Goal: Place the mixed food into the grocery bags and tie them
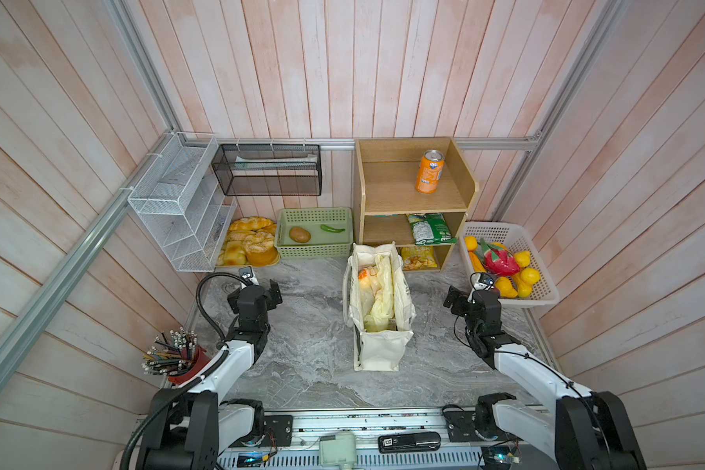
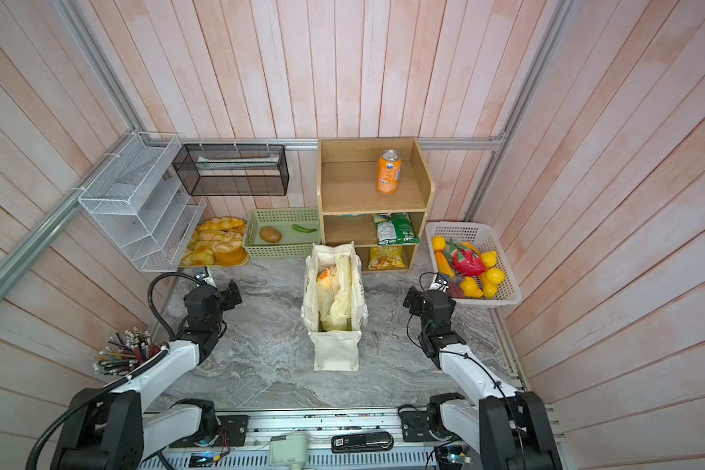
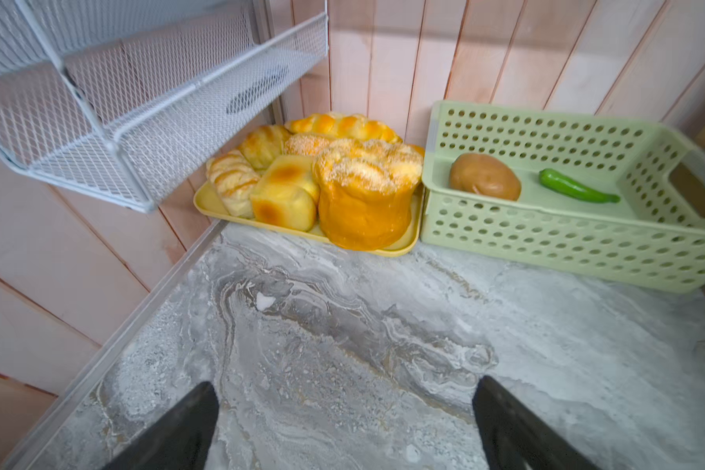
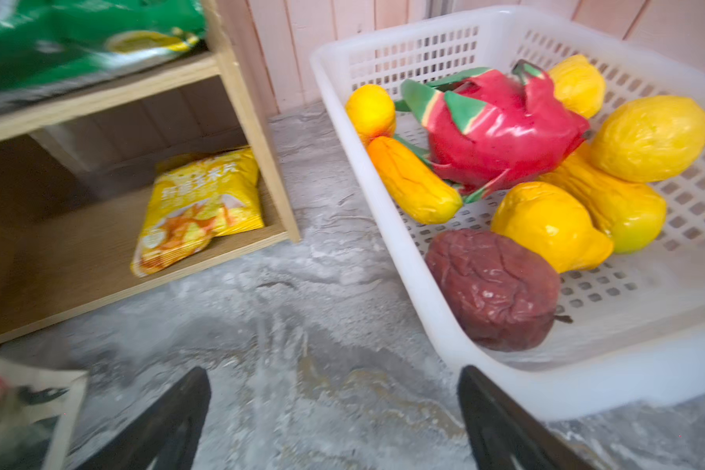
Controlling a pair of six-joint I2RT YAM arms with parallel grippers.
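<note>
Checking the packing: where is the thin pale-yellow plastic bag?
In both top views the thin pale-yellow plastic bag sits inside the boxy cream canvas tote, mid-table, before the wooden shelf.

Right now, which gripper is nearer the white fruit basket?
Right. The right gripper is open just off the near corner of the white fruit basket. The left gripper is across the table, past the canvas tote, facing the bread tray.

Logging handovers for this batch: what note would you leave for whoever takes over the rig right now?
Left gripper: open, empty, over the table.
Right gripper: open, empty, beside the white fruit basket.
Plastic bag sits inside the canvas tote, mid-table; contents mostly hidden.
Done, apparently: bag packed into tote.
To do: check the tie; no knot can be made out.
</note>
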